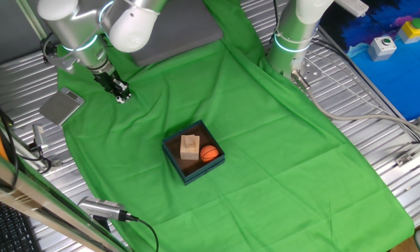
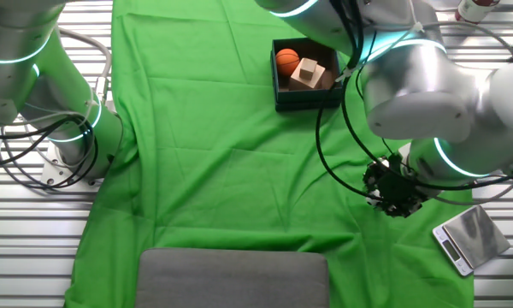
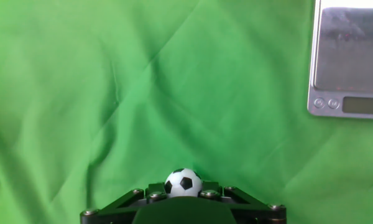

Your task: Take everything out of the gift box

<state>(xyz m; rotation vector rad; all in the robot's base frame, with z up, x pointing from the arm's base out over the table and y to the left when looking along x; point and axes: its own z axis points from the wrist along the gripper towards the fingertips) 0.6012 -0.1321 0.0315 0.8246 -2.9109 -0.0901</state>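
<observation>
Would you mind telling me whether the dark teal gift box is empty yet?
Not empty: the dark teal gift box holds a tan wooden block and small orange basketball.

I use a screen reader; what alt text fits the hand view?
A small black-and-white soccer ball sits between the black gripper jaws at the bottom edge, above wrinkled green cloth. A flat grey metal scale with two buttons lies at the upper right.

No writing, label, brand or number can be read in any view. The scale (image 3: 349, 59) has two round buttons and a display strip, but the strip is blank and the button marks are too small.
</observation>
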